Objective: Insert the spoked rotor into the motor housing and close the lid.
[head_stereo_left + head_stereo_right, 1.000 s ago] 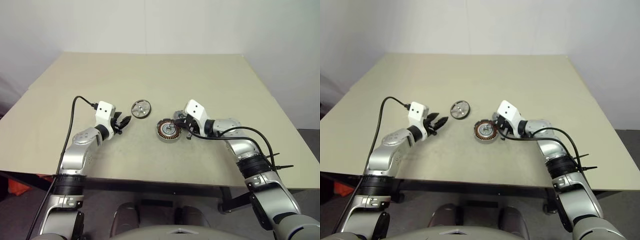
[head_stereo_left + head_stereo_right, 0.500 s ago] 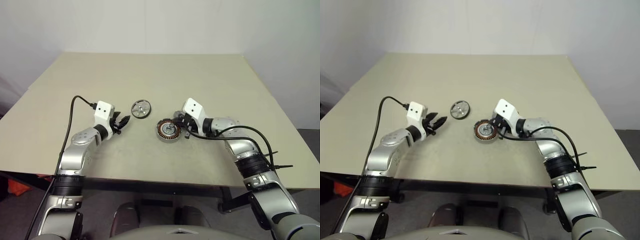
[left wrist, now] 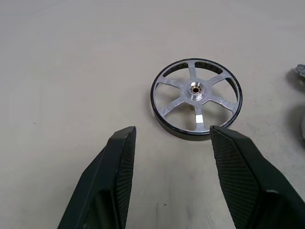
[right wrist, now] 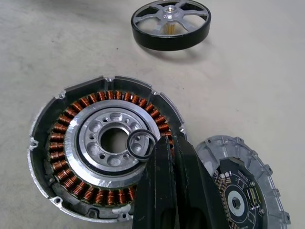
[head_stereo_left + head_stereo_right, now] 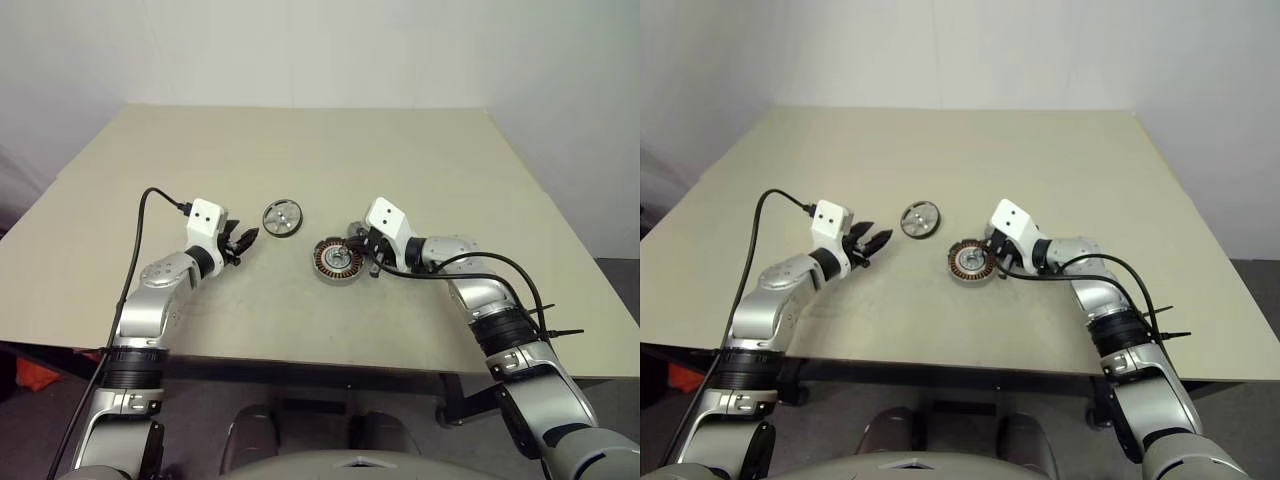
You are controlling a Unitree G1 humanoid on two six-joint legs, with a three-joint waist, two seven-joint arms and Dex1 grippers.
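Observation:
The spoked rotor (image 5: 283, 218), a dark-rimmed wheel with silver spokes, lies flat on the table. My left gripper (image 3: 169, 138) is open just short of it, and the rotor (image 3: 196, 98) lies beyond the gap between the fingers. The motor housing (image 4: 107, 148) with its copper windings lies flat nearer the middle. A small black ring (image 4: 141, 143) rests on its inner plate. My right gripper (image 4: 166, 142) is shut over the housing's rim, its tips right beside that ring. The silvery lid (image 4: 243, 191) lies inner face up next to the housing, partly hidden by the fingers.
The beige table (image 5: 420, 160) stretches wide behind and beside the parts. A black cable (image 5: 140, 250) trails from the left wrist and another cable (image 5: 500, 265) loops by the right forearm.

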